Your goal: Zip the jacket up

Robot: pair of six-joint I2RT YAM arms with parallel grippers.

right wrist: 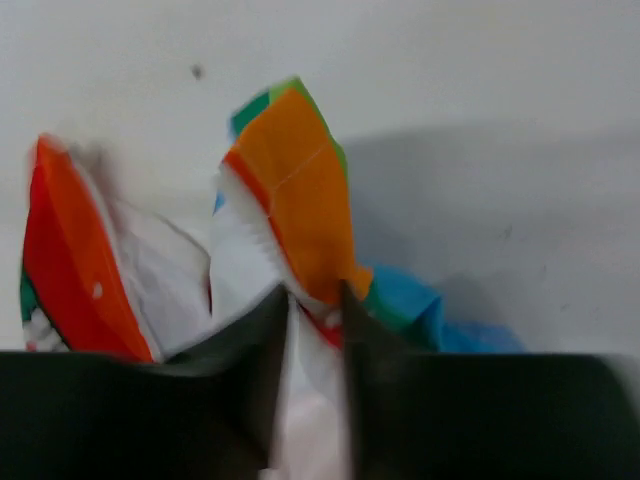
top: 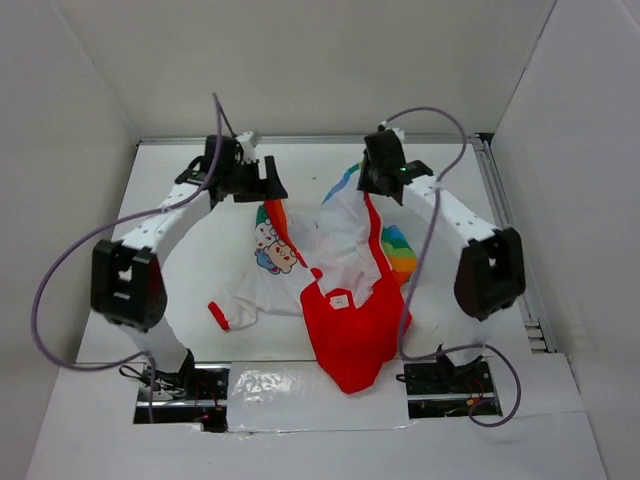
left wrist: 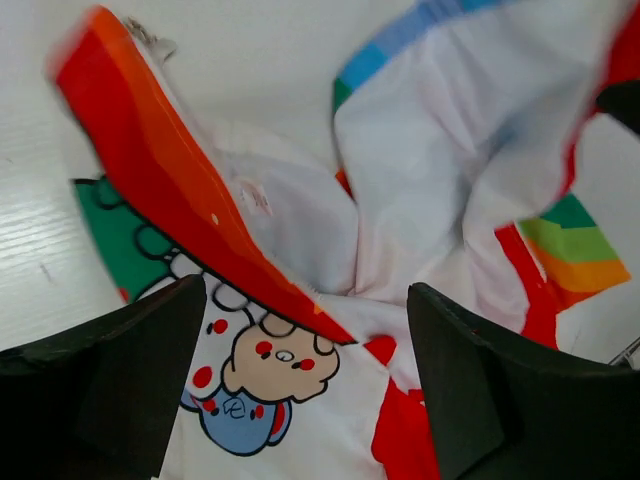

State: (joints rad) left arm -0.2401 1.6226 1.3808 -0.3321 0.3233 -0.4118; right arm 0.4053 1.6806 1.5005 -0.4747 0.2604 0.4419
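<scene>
**Mid-desk: one child's jacket, unzipped, two grippers at its far end**

Across the middle of the white desk (top: 310, 160) lies a small child's soft fabric jacket (top: 285, 285). It has a white body and red trim, and its front is open and rumpled.

- Red hood (top: 350, 340): spread flat toward the near edge, between the two arm bases. A small white label (top: 340, 300) shows at its neck.
- Cartoon-figure print (left wrist: 265, 375): face up on the front panel that lies left of centre.
- Sleeve with red cuff (top: 222, 315): points toward the near-left corner.
- Rainbow-striped panel (top: 400, 250): lies on the side of the garment toward the right edge. More striped cloth shows at the far end, under the right arm.
- Red-orange edge strip (left wrist: 190, 210): runs diagonally along one front edge. The two front edges lie apart and are not joined. The zip slider is too small to make out.
- Left gripper (top: 268, 188): black, two-fingered, over the jacket's far end on the left. Its fingers are spread wide with the print and edge strip seen between them. I cannot tell whether they touch the cloth.
- Right gripper (top: 372, 185): at the far end, just right of the other gripper. Its fingers are partly open and opening, letting go of a fold of white and orange-striped fabric that stands up off the desk.
- Purple cables (top: 50, 290): one loops from each arm.
</scene>
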